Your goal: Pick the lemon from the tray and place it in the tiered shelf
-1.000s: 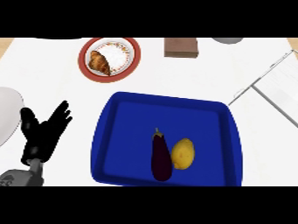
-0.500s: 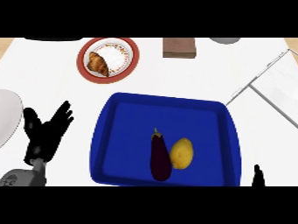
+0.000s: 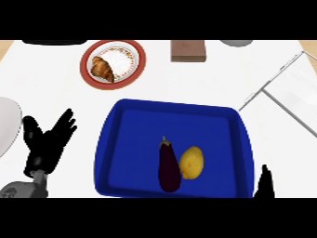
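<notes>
Eyeing the lemon [image 3: 191, 162], I find it ahead-left of my right hand [image 3: 264, 183], in the tray [image 3: 175, 106] against the eggplant [image 3: 169, 167]. That hand's state I cannot tell; my left hand [image 3: 48, 142] rests released. Light, firm, slightly slippery, I judge; I'd grasp across its middle from above.

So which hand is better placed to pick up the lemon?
Probably the right hand: it shows just off the right rim of the tray, near the lemon. The left hand rests open left of the tray, with the eggplant between.
</notes>
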`<state>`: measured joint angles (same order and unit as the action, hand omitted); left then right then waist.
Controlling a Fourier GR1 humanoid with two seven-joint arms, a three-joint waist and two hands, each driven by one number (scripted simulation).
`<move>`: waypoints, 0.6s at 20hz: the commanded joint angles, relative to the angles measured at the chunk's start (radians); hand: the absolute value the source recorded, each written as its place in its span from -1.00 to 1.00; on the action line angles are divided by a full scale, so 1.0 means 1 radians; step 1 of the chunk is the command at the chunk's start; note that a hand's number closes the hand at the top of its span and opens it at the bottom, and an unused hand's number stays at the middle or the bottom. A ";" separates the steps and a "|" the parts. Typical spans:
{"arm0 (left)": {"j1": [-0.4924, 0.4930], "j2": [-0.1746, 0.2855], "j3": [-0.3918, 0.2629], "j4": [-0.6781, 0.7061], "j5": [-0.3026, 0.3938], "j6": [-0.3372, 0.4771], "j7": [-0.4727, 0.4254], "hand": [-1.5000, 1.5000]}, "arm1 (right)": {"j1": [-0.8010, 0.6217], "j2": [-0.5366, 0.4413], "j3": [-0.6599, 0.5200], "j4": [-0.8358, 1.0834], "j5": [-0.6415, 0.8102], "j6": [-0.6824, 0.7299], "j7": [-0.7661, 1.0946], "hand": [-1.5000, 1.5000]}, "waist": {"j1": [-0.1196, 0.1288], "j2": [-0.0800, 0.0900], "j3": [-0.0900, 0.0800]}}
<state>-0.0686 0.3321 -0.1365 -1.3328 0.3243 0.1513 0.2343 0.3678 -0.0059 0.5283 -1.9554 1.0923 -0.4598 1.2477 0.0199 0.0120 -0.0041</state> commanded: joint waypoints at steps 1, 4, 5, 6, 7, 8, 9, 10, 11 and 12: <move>-0.013 0.012 0.009 -0.004 0.006 -0.006 0.028 0.00 | -0.065 0.006 0.014 0.065 -0.012 -0.026 0.240 -1.00 | -0.005 0.000 0.001; -0.004 0.018 0.025 0.025 0.013 -0.029 -0.003 0.00 | -0.109 0.006 -0.043 0.107 -0.035 -0.027 0.240 -1.00 | -0.008 0.000 0.001; 0.030 -0.017 -0.023 -0.021 -0.025 0.011 -0.007 0.00 | -0.122 0.006 -0.052 0.122 -0.036 -0.024 0.240 -1.00 | 0.002 -0.002 0.002; 0.001 0.009 0.015 0.002 0.002 -0.009 0.011 0.00 | -0.129 0.006 -0.023 0.150 -0.038 -0.049 0.240 -1.00 | -0.003 -0.001 0.001; 0.011 -0.013 -0.003 0.008 -0.008 -0.007 -0.011 0.00 | -0.103 0.006 -0.042 0.144 -0.036 -0.032 0.240 -1.00 | -0.012 -0.003 0.001; 0.019 -0.016 -0.009 0.008 -0.015 -0.007 -0.020 0.00 | -0.159 0.006 -0.079 0.188 -0.050 -0.026 0.240 -1.00 | -0.002 0.000 0.001; -0.004 -0.001 -0.002 -0.011 -0.011 0.000 0.025 0.00 | -0.179 0.006 -0.095 0.214 -0.064 -0.016 0.240 -1.00 | -0.003 -0.002 0.003; 0.026 -0.022 -0.010 -0.016 -0.019 0.018 0.003 0.00 | -0.145 0.006 -0.073 0.222 -0.052 -0.035 0.240 -1.00 | -0.003 -0.004 0.002; -0.008 0.007 0.020 -0.015 0.014 -0.015 0.032 0.00 | -0.166 0.006 -0.079 0.250 -0.048 -0.043 0.240 -1.00 | -0.005 -0.003 0.002; -0.002 -0.002 0.006 0.018 -0.001 -0.024 0.006 0.00 | -0.197 0.006 -0.088 0.261 -0.059 -0.037 0.240 -1.00 | -0.008 -0.001 0.001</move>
<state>-0.0643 0.3287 -0.1326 -1.3356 0.3204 0.1437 0.2414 0.2459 -0.0042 0.4529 -1.7472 1.0377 -0.4863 1.2462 0.0152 0.0095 -0.0025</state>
